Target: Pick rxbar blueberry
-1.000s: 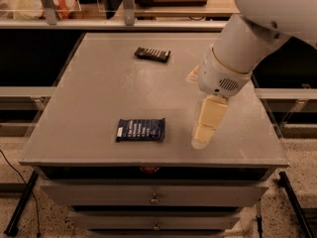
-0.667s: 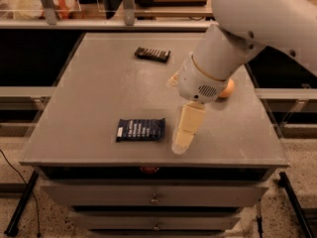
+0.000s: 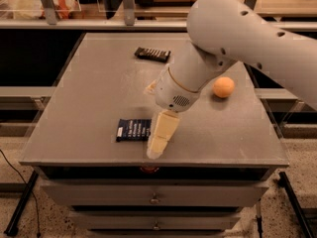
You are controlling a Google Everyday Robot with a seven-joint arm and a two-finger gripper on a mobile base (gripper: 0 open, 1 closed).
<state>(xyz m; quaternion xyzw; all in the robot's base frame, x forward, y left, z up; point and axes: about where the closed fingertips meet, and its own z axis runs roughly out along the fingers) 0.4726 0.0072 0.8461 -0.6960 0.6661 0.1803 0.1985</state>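
Three things lay on the flat grey counter (image 3: 94, 93). The rxbar blueberry (image 3: 132, 130), a flat rectangular navy-blue wrapper with rows of white lettering, was at lower centre-left near the front edge. A slimmer black bar (image 3: 152, 54) lay at upper centre near the back, and a small round orange ball (image 3: 223, 87) sat at centre right. All three were well apart, which left room to come at any one without knocking the others. The robot's thick white arm (image 3: 237, 38) reached in from the upper right and bent downward. Its cream-coloured gripper (image 3: 156, 147) therefore pointed down at the counter at lower centre, covering the right end of the navy wrapper. Whether it touched the wrapper or hung just above could not be told, but the gripper was open; nothing showed as lifted. The steep downward pose suited a thin, flat packet, which likely had to be pinched from above across its width. By that reading the approach was nearly done and the grasp itself not yet made. A slick wrapper lying flush could slide toward the nearby front edge if pushed rather than pinched.
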